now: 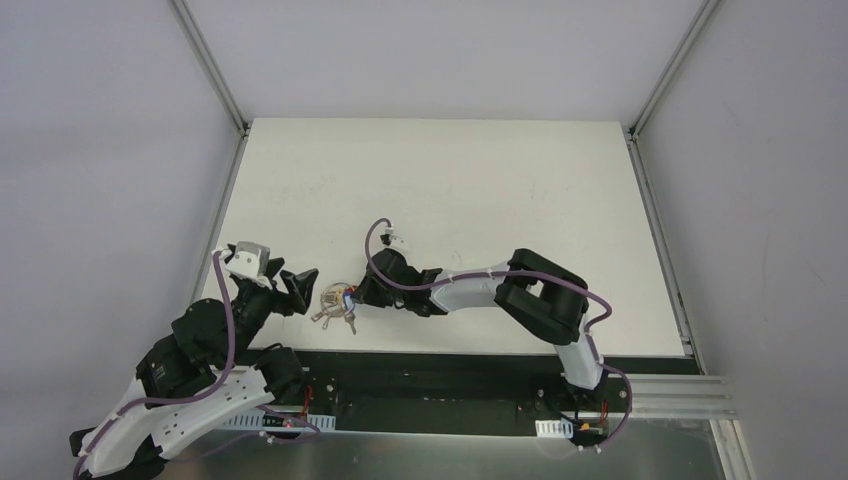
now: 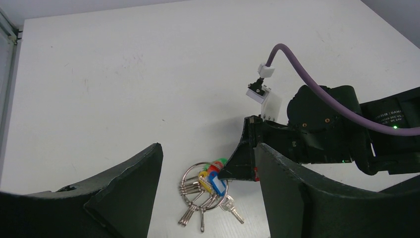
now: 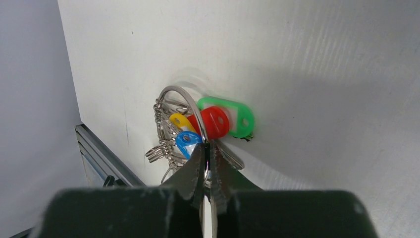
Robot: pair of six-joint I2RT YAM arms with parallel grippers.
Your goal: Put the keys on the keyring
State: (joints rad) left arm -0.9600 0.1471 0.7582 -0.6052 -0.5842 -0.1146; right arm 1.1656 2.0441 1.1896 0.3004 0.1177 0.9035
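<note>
At the keyring (image 3: pixel 182 94), which lies on the white table (image 1: pixel 500 180), the right gripper (image 3: pixel 207 149) has its two fingers pinched tight on the ring's wire, just beside the blue-headed key (image 3: pixel 188 141). The green-headed key (image 3: pixel 230 116) sits at the ring's edge, its head touching the red-headed key (image 3: pixel 216 122), and the yellow-headed key (image 3: pixel 178 120) lies inside the loop next to them. The green head is sharp in the right wrist view. Plain metal keys (image 2: pixel 195 208) fan out from the ring's opposite side. The left gripper (image 2: pixel 208 151) stands wide open well above the table. In its own wrist view one finger shows on either side of the ring, and it holds and touches nothing.
</note>
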